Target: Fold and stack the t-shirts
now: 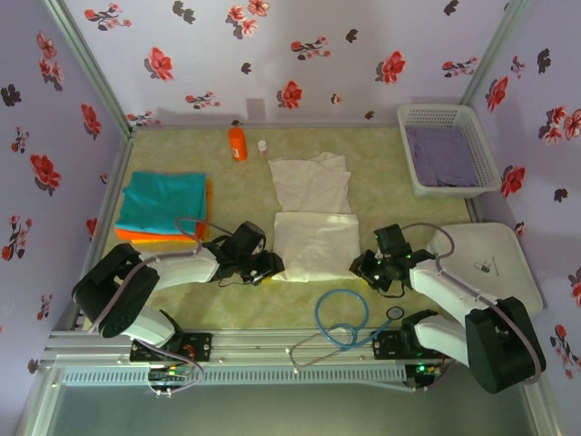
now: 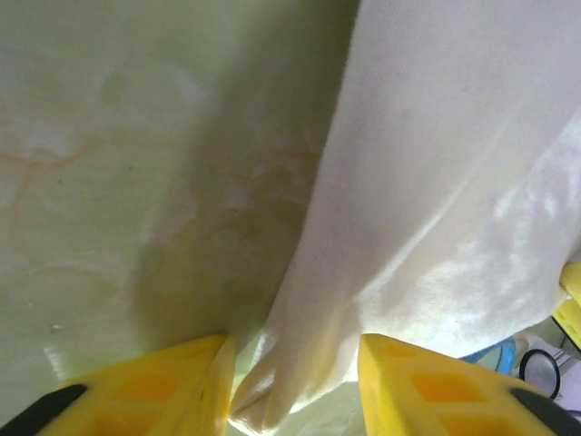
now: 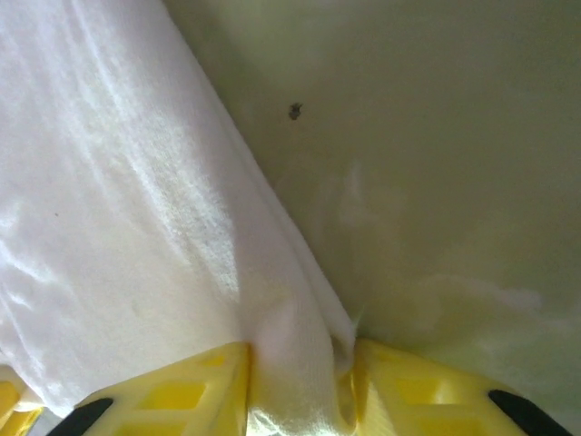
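The white t-shirt lies flat mid-table, its lower half forming a neat rectangle and its sleeves spread at the far end. My left gripper sits at its near-left corner. In the left wrist view that gripper is open, with the folded cloth edge lying in the gap. My right gripper is at the near-right corner. The right wrist view shows this gripper closing on a bunch of the white cloth. A folded teal t-shirt rests on a folded orange one at the left.
A white basket holding purple cloth stands at the back right. An orange bottle and a small white bottle stand at the back. A blue stethoscope lies near the front edge, with a white board to its right.
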Robot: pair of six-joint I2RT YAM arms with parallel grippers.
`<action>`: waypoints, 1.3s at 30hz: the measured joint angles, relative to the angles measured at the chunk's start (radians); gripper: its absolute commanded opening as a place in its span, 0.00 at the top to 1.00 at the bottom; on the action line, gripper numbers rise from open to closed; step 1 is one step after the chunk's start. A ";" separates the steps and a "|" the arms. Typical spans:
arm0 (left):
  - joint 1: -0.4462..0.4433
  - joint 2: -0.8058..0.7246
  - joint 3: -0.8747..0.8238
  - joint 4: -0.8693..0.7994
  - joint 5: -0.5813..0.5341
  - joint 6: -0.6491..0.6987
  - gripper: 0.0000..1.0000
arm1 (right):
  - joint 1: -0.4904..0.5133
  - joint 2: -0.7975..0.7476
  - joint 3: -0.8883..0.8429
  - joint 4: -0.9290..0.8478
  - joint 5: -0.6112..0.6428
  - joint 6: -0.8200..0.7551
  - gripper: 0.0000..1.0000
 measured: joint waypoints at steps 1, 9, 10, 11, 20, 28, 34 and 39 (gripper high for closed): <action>0.000 0.003 0.002 -0.004 0.000 0.003 0.68 | 0.000 0.003 0.000 0.003 0.002 0.001 0.82; -0.005 0.026 0.017 -0.019 0.005 0.015 1.00 | 0.003 0.012 0.013 -0.002 0.012 -0.014 1.00; -0.006 0.024 0.018 -0.023 0.005 0.016 1.00 | 0.005 0.011 0.016 -0.006 0.012 -0.015 1.00; -0.006 0.019 0.019 -0.033 0.004 0.016 1.00 | 0.005 0.008 0.018 -0.010 0.011 -0.017 1.00; -0.046 -0.137 0.019 -0.163 -0.019 0.011 1.00 | 0.009 -0.144 0.032 -0.149 0.004 -0.018 1.00; -0.048 -0.274 0.113 -0.353 -0.064 0.019 1.00 | 0.011 -0.194 0.155 -0.276 -0.011 0.000 1.00; 0.012 -0.317 0.240 -0.452 -0.088 0.048 1.00 | 0.011 -0.132 0.363 -0.333 0.010 0.000 1.00; 0.058 -0.311 0.330 -0.536 -0.090 0.088 1.00 | 0.011 -0.061 0.507 -0.369 0.021 -0.003 1.00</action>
